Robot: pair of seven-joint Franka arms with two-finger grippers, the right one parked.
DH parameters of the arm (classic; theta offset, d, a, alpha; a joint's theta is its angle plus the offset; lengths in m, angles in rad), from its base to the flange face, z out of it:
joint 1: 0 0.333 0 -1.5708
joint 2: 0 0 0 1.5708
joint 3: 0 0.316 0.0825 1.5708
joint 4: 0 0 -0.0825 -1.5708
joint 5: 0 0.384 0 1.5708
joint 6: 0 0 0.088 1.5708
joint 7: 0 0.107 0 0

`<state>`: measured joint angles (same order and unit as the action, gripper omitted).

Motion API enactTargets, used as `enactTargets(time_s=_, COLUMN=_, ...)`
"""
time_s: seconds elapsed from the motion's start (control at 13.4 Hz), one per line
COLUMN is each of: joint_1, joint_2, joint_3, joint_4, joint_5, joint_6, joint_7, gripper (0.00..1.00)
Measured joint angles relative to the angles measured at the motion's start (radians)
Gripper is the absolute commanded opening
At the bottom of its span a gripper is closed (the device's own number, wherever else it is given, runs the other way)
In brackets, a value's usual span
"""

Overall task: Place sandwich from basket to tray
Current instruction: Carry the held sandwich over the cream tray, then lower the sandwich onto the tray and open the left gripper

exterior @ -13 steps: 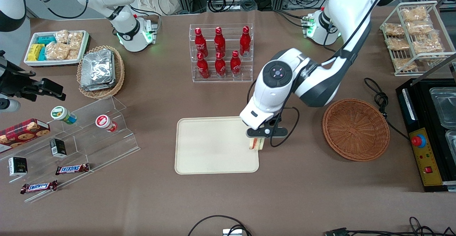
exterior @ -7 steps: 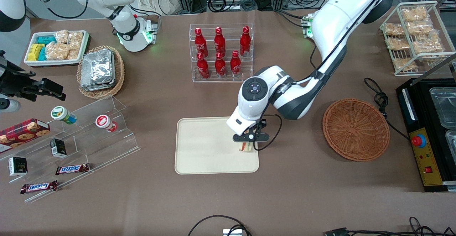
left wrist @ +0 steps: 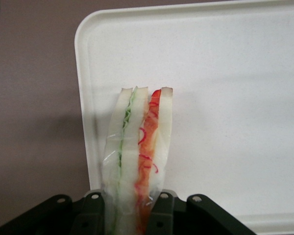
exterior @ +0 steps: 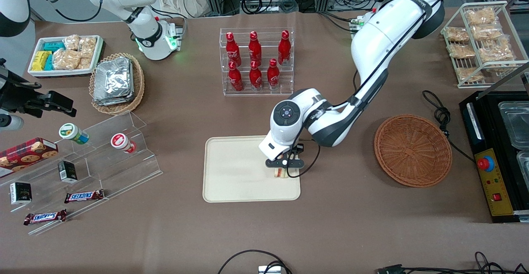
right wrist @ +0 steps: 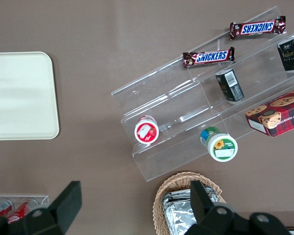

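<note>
Jaws of the gripper clamp the sandwich above the tray, near its rim; the basket sits empty beside it on the table.

Sandwich: pale bread wedge in clear wrap, green, white and red-orange layers on its edge; clamped between the gripper fingers, over the tray near its edge at the working arm's end. Whether it touches the tray surface, cannot tell. Tray: cream, rectangular, rounded corners, low rim, flat on table. Basket: round, reddish-brown wicker, nothing inside, well apart from tray, toward the working arm's end.
</note>
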<state>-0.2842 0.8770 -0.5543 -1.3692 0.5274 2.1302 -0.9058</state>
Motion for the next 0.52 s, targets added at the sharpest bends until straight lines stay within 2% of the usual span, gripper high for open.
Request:
enactTargets(time_s=0.3, joint_1=-0.031, joint_2=0.025, joint_3=0.033, joint_4=0.001, joint_5=0.001, joint_6=0.034, joint_7=-0.017, gripper=0.29)
enactTargets(time_s=0.45, joint_1=-0.031, joint_2=0.028, joint_3=0.034, joint_4=0.002, joint_5=0.001, joint_6=0.035, joint_7=-0.019, gripper=0.59)
enactTargets(time_s=0.52, joint_1=-0.031, joint_2=0.028, joint_3=0.034, joint_4=0.003, joint_5=0.001, joint_6=0.035, joint_7=-0.024, gripper=0.98)
